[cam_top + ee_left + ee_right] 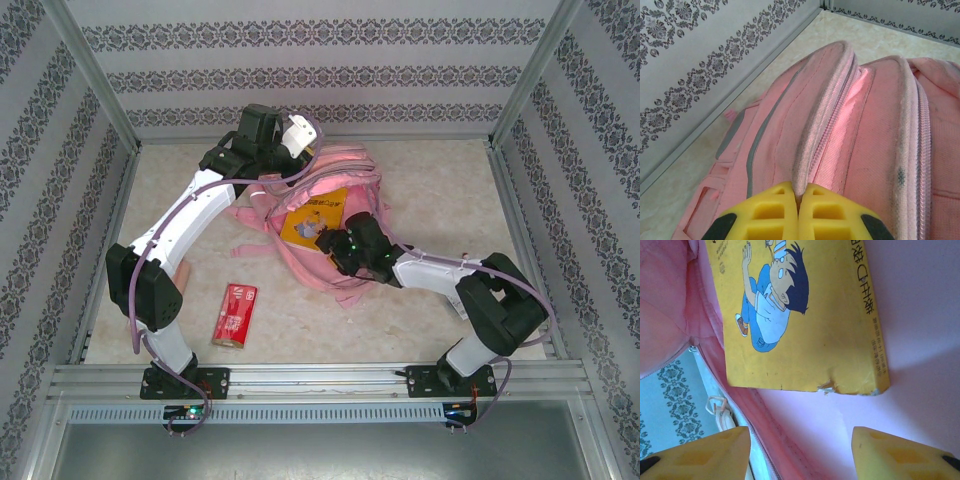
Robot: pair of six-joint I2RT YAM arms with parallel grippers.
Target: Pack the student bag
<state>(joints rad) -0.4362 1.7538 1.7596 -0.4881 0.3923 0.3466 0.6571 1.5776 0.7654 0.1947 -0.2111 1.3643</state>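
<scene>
Parted right end effector (800, 442) near cartoon-cover book (810, 325)

This looks like a robot test booth in a lab, not a lived-in room. Bare aluminium posts (95, 75) frame a small stall, and its walls are hung with striped, patterned wallpaper (320, 78) like a stage set. A left arm (190, 225) and a right arm (470, 285) are bolted to a metal rail (320, 378) along the near edge of a marble-look counter (440, 200).
</scene>
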